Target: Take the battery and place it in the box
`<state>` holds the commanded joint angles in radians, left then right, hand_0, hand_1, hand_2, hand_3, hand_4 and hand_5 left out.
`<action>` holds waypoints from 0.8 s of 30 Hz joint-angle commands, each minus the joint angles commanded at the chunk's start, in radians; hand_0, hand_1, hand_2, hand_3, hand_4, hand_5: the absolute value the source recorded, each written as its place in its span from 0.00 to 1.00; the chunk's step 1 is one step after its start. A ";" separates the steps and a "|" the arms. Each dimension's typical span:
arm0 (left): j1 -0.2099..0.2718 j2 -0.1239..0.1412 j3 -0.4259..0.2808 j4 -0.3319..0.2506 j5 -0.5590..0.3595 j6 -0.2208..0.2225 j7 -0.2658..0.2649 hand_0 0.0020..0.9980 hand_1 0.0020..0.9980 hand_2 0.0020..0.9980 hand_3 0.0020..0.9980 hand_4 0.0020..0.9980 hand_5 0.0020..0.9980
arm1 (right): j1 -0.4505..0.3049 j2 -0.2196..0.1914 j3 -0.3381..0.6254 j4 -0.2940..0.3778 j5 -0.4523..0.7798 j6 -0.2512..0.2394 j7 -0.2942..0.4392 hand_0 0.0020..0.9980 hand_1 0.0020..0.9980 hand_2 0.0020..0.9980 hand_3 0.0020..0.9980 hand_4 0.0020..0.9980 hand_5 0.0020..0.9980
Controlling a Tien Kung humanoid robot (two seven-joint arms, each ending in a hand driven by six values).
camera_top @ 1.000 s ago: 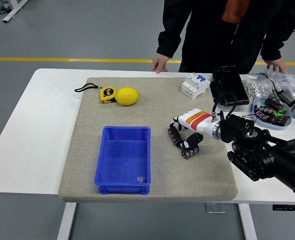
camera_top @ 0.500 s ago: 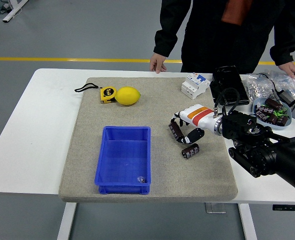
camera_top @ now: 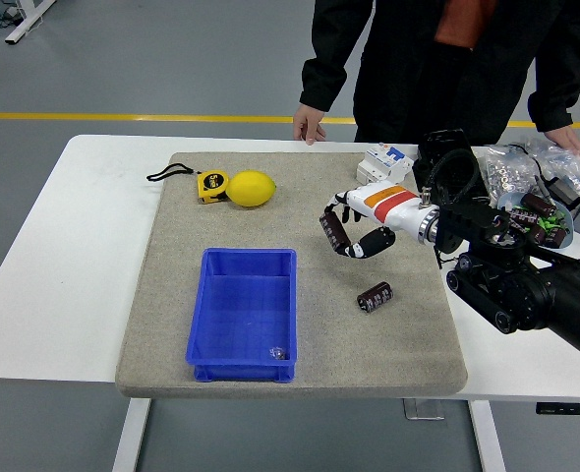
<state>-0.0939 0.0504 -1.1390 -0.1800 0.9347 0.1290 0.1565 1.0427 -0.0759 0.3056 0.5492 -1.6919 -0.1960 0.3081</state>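
Note:
My right hand (camera_top: 354,228) is shut on a dark cylindrical battery (camera_top: 333,233) and holds it above the grey mat, right of and above the blue box (camera_top: 243,313). A second battery (camera_top: 375,296) lies on the mat below the hand. The blue box sits at the mat's front middle with a small clear object (camera_top: 277,351) in its near right corner. My left hand is out of view.
A yellow tape measure (camera_top: 210,185) and a lemon (camera_top: 252,188) lie at the mat's back left. A white breaker (camera_top: 383,164), a black device (camera_top: 447,162), a bowl of parts (camera_top: 536,218) and plastic bags (camera_top: 511,172) are at the back right. A person stands at the far side, hands (camera_top: 309,124) on the table edge.
My right hand has lifted one battery off the mat and moved it up and left. The second battery stayed on the mat. The person's hand at the right shifted.

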 joint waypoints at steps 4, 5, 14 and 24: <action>0.004 0.001 -0.008 0.000 0.010 0.000 0.001 0.77 0.72 0.74 0.64 0.72 0.62 | 0.009 0.000 0.026 0.084 0.003 0.006 -0.025 0.44 0.53 0.57 0.61 0.73 0.28; 0.004 0.001 -0.009 0.000 0.012 0.000 0.002 0.77 0.72 0.74 0.64 0.72 0.62 | 0.010 0.001 0.030 0.106 0.002 0.006 -0.030 0.44 0.53 0.57 0.61 0.73 0.28; 0.006 0.003 -0.016 0.000 0.020 0.000 0.002 0.77 0.72 0.74 0.64 0.71 0.62 | 0.017 0.026 -0.015 0.286 -0.021 0.044 -0.099 0.52 0.57 0.58 0.60 0.74 0.29; 0.002 0.003 -0.009 0.000 0.014 0.002 0.002 0.77 0.72 0.74 0.64 0.72 0.62 | 0.031 0.068 -0.061 0.323 -0.058 0.151 -0.143 0.78 0.74 0.76 0.65 0.81 0.31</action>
<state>-0.0916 0.0532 -1.1484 -0.1800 0.9490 0.1315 0.1581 1.0736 -0.0083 0.2442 0.8718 -1.7497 -0.0453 0.1647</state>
